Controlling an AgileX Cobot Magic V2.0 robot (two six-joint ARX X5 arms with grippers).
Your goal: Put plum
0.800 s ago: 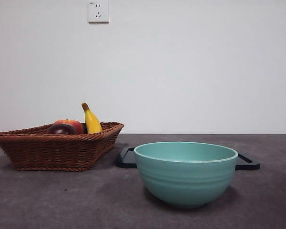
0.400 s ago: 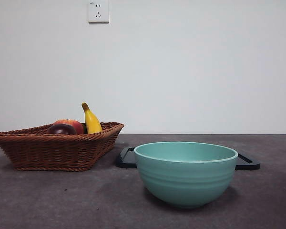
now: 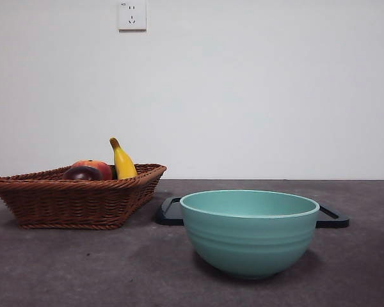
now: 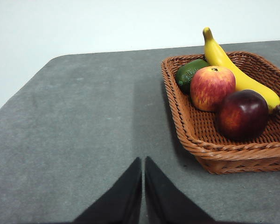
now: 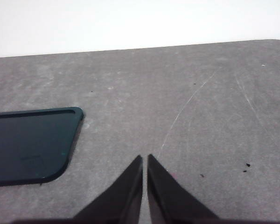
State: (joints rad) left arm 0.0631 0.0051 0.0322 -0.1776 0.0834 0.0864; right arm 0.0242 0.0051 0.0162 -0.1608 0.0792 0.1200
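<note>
Well, the plum [image 4: 243,115] sits in the wicker basket [image 4: 210,149], touching the red-orange apple [image 4: 212,87] and the banana [image 4: 233,70], a green fruit [image 4: 189,72] behind. Left gripper [image 4: 143,161] hangs over bare table beside the basket, jaws together. Right gripper [image 5: 145,158] hovers near the black tray [image 5: 30,144], jaws together too.
</note>
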